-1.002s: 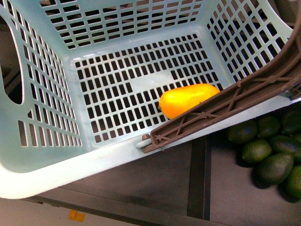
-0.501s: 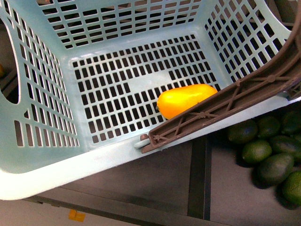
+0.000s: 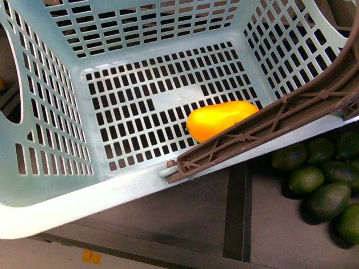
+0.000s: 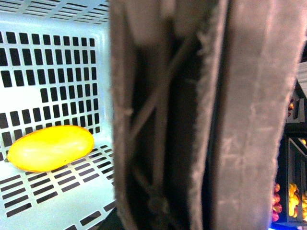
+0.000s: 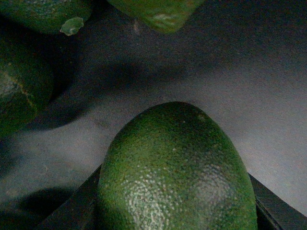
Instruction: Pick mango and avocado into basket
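The light teal basket (image 3: 84, 207) fills the front view, tilted, and the orange-yellow mango (image 3: 216, 119) lies on its slotted floor against the near wall. The brown basket handle (image 3: 263, 126) crosses its right corner. In the left wrist view that handle (image 4: 192, 120) fills the picture at close range with my left gripper shut on it; its fingers do not show. The mango (image 4: 50, 148) lies beyond. In the right wrist view the dark green avocado (image 5: 175, 172) sits between the fingers (image 5: 79, 206) of my right gripper (image 5: 176, 211), just above a grey surface.
Several dark green avocados (image 3: 314, 179) lie in a heap on the dark shelf at the front view's right, below the basket. Other avocados (image 5: 24, 91) lie close to the held one. A dark divider strip (image 3: 235, 213) runs across the shelf.
The basket has shifted slightly to the left in the front view, and the mango has moved with it.
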